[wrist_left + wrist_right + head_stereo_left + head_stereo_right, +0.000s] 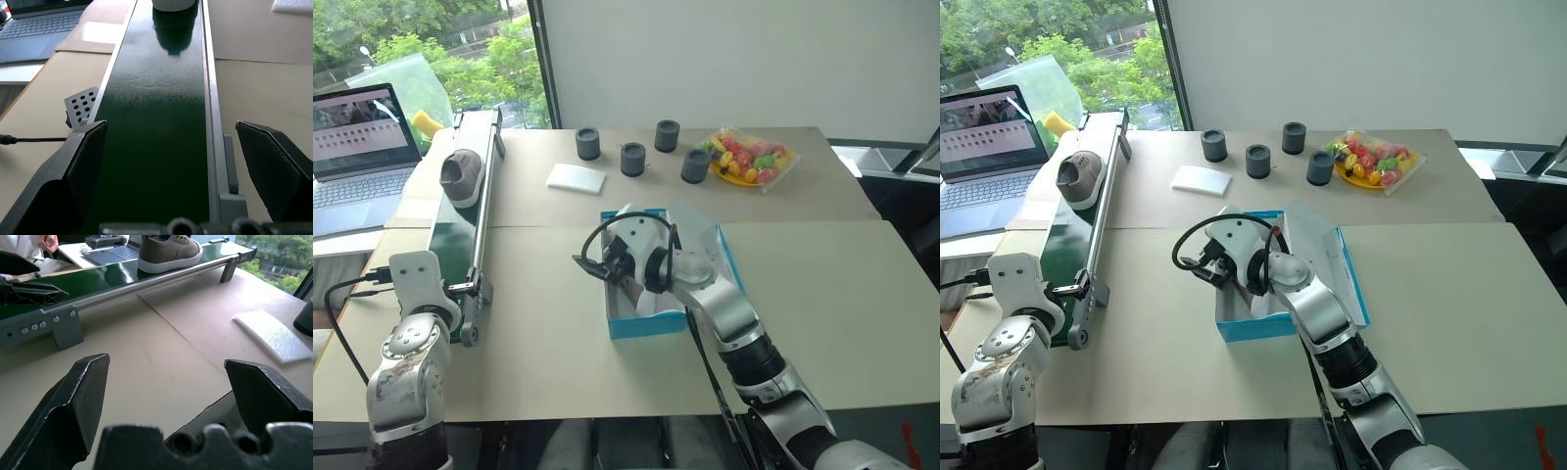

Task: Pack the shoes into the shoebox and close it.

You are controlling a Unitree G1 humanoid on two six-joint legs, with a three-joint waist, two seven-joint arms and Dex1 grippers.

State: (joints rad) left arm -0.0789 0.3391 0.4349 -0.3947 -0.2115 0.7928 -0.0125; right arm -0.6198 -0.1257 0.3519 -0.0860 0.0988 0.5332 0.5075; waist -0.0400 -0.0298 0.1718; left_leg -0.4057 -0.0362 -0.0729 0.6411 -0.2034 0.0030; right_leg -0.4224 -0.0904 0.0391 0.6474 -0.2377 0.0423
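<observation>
1. My right gripper (597, 262) reaches forward and to my left over the left part of the shoebox (631, 325), pointing about level, jaws spread wide with nothing between them.
2. My left gripper (176, 161) hangs over the near end of the conveyor belt (460, 220), jaws released too — just dark green belt between them.
3. The shoebox sits mid-desk (842, 294), bright blue outside, white inside, its flap lid (700, 240) standing open on the right side.
4. One shoe (462, 176) — grey-brown upper, whitish sole — rests upright on the belt's far half, well apart from the box.
5. My right arm hides most of the box interior, so I cannot tell what lies in it.
</observation>
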